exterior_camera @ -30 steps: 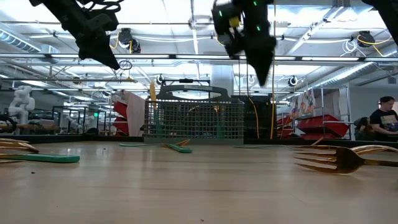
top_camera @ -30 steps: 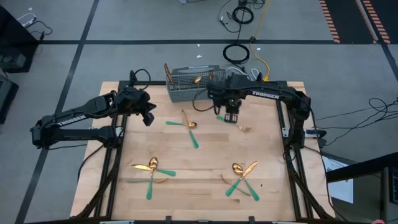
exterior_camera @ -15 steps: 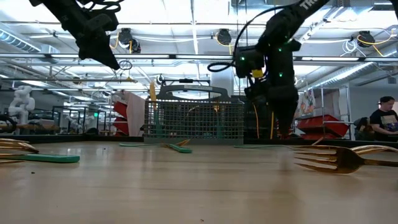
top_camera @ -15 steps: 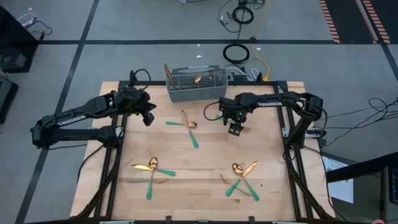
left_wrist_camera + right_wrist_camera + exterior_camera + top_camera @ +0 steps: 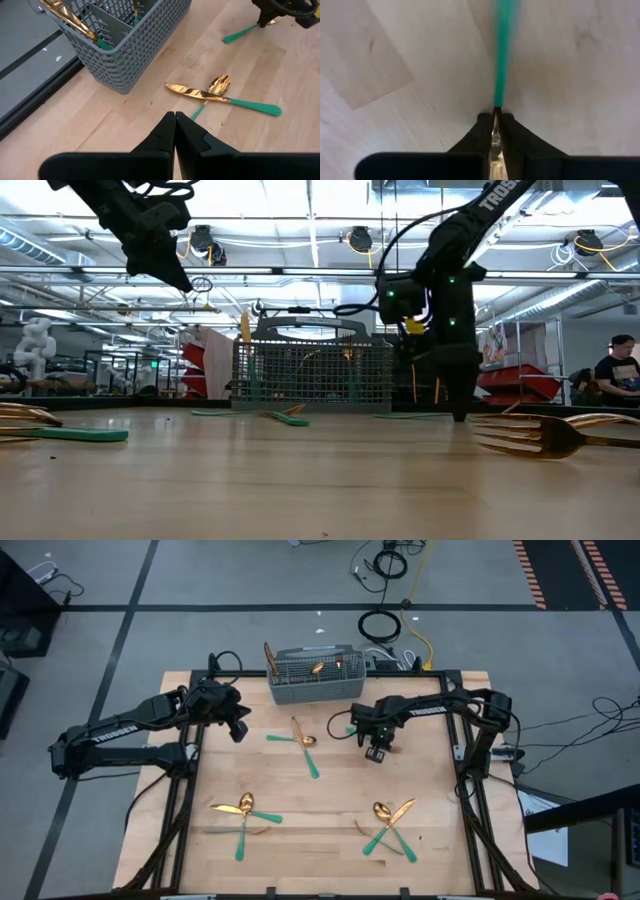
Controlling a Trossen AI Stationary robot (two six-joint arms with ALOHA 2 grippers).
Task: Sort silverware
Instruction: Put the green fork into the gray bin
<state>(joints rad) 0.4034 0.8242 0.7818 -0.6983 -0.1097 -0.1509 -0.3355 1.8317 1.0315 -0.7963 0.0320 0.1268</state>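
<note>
The silverware has gold heads and teal handles and lies in groups on the wooden table: a crossed pair, a group near the left and a group near the right. A further piece lies right of the crossed pair. My right gripper is down on that piece and shut on it. My left gripper hangs shut in the air over the table's far left part, touching nothing. The grey mesh caddy stands at the far edge with a few pieces upright inside. My right gripper pinches the single piece at its gold neck, right where the teal handle begins, between the two fingers. The fingers come from above, pointing down, with their tips at the tabletop. The piece lies flat on the table, its handle reaching away from the fingers.
A gold fork lies close to the low camera on the right, and a teal handle on the left. Cables lie on the floor beyond the caddy. Bare wood shows in the middle of the table. A person sits far off in the room.
My right gripper has moved from beside the caddy toward the table's near edge and come down until its fingertips reach the tabletop, over the gold end of the single piece. The left arm and the other silverware have kept still.
</note>
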